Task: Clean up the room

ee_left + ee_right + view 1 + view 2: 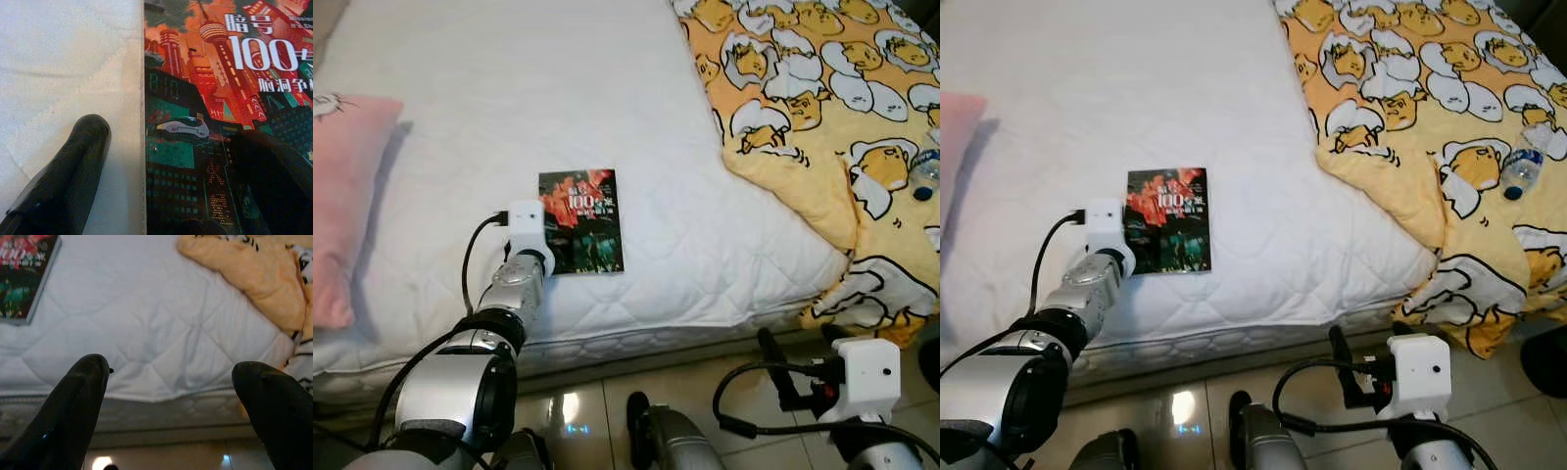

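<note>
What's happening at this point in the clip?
The robot stands at the edge of a bed and has its left gripper stretched out over a book lying flat on the white mattress. The jaws are open and straddle the book's left edge, one finger on the sheet and one over the cover; nothing is gripped yet. The right gripper waits open, low by the bed's side. A yellow blanket, a bottle and a pink pillow are also on the bed.
</note>
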### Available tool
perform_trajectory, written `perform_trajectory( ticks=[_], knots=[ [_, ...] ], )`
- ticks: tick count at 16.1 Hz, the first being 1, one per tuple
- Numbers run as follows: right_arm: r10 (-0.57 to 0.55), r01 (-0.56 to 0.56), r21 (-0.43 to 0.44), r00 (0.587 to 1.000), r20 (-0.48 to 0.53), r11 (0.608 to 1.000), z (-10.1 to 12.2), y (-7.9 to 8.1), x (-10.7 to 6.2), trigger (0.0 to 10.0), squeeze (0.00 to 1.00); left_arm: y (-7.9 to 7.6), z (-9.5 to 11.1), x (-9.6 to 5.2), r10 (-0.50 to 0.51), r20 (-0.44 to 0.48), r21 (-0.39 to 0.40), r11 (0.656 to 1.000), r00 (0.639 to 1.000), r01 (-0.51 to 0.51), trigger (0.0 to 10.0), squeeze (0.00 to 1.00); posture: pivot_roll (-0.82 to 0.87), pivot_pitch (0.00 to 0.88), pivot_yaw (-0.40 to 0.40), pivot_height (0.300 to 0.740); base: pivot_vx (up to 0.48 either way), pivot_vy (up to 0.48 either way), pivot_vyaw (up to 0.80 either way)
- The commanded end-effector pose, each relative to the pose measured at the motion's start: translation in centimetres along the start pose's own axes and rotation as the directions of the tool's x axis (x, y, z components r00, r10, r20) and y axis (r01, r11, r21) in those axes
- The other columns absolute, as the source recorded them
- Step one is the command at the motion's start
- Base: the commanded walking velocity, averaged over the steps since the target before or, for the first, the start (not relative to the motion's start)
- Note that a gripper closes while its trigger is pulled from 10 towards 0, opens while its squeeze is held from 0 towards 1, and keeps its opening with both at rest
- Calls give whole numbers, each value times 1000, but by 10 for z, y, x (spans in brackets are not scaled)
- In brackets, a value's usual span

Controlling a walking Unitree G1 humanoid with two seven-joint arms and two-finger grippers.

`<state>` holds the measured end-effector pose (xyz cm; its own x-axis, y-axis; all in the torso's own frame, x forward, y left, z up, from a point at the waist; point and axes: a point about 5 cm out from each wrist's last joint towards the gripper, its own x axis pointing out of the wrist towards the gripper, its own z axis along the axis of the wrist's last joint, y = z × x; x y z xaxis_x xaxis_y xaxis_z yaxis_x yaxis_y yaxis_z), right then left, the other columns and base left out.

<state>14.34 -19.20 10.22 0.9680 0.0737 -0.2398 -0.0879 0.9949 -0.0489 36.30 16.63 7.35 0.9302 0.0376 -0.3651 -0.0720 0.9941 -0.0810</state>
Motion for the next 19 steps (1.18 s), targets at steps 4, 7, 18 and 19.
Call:
perform_trajectory(
  ticks=[4,7,18,19],
  knots=[
    [-10,11,16,999,-32,1000,1,-5,-5,10000,0,-12,-30,-6,-122,-100,-179,978,987,103,0,0,-297,292,-115,728,0,0,0],
    [-10,11,27,999,-39,1000,0,-4,-2,10000,0,-17,-38,-8,-174,-106,-286,948,979,137,0,0,-295,291,-115,728,0,0,0],
    [-7,8,53,1000,-21,999,1,-2,19,10000,0,-35,-13,-7,-349,123,-542,761,929,357,0,0,-258,237,-97,728,0,0,0],
    [1,0,57,1000,-10,998,2,-1,26,10000,0,-38,-8,-6,-372,156,-549,738,915,393,0,0,-239,224,-97,728,0,0,0]
  ],
)
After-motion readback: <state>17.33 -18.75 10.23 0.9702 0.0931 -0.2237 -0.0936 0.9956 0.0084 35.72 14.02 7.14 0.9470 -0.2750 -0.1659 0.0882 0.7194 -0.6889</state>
